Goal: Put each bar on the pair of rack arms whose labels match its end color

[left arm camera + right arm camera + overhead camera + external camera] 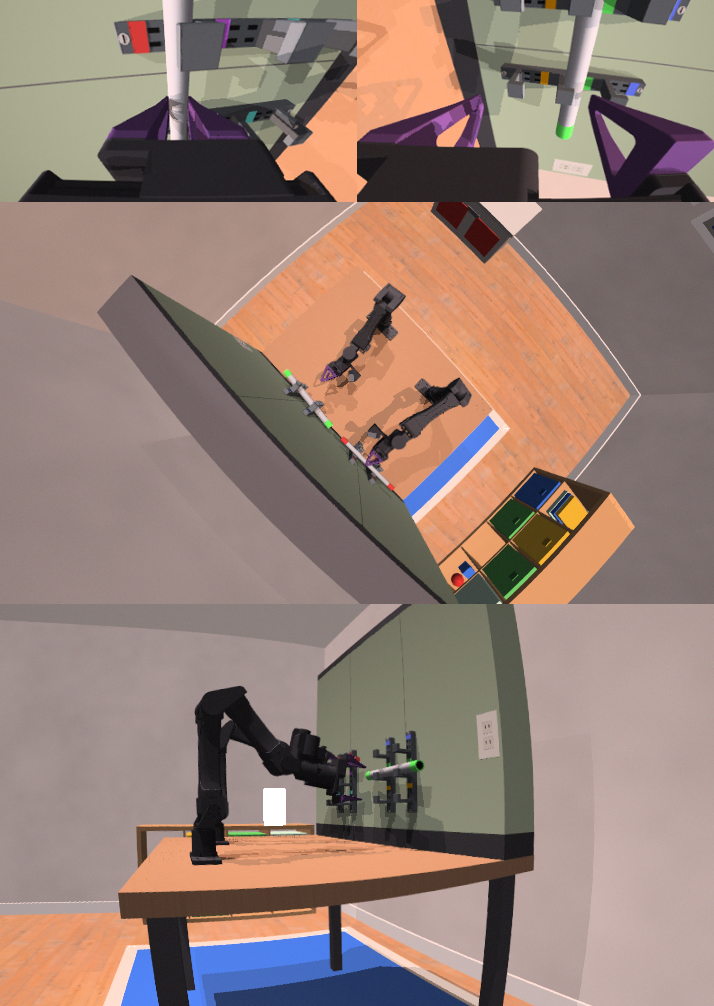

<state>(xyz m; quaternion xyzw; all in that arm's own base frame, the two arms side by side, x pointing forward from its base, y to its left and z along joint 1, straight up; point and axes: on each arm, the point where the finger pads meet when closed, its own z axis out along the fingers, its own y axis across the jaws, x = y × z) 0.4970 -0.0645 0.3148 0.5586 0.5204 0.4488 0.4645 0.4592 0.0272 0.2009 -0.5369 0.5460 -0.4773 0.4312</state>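
Showing the left gripper (369, 463) (178, 101) clamped on the red-ended bar (381, 477) (177, 81), bar beside the red-labeled upper rack arm (200, 47), contact unclear, right gripper (324, 380) (362, 782) (536, 96) standing open near the green-ended bar (306, 397) (396, 766) (580, 54), that bar resting on green-labeled arms.

a white outlet plate (488, 735) (572, 167) is on the green wall panel (450, 679) (645, 36).

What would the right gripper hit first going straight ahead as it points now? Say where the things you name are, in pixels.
Probably the green-ended bar: the right gripper (325, 376) (363, 782) (535, 100) aims at the rack side, and the green-ended bar (304, 396) (381, 772) (583, 50) shows between its open fingers. Exact depth unclear; it might straddle it.
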